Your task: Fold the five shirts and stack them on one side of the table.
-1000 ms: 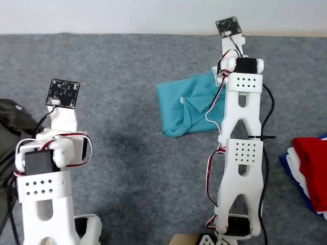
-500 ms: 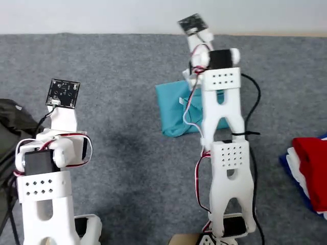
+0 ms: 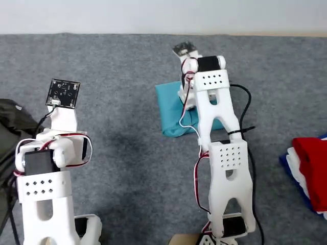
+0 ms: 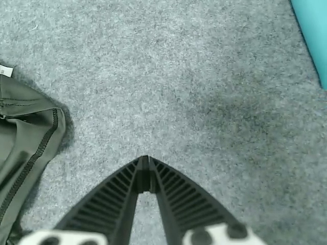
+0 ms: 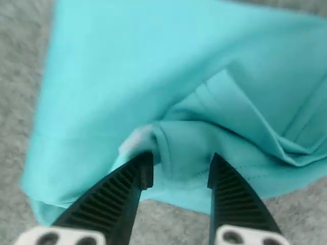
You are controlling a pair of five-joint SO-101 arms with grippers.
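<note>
My right gripper is released: its jaws stand apart directly above the teal shirt, with a raised fold of the fabric between the two fingertips, and they grip nothing yet. Over the last second my right arm has swung across the teal shirt from its right-hand part toward its middle, and the wrist camera has dropped closer to the cloth. I judge that the arm is now positioned to take the next pinch on this fold. The teal shirt lies bunched and partly folded on the grey table, so its fold does not look finished. My left gripper is clenched on nothing, its tips meeting over bare table well to the left of the teal shirt, and it has not moved. A dark olive shirt lies farther left of the teal shirt, crumpled and untouched. A stack of folded shirts sits well to the right of the teal shirt. By my estimate the teal shirt and the olive shirt remain to be folded.
</note>
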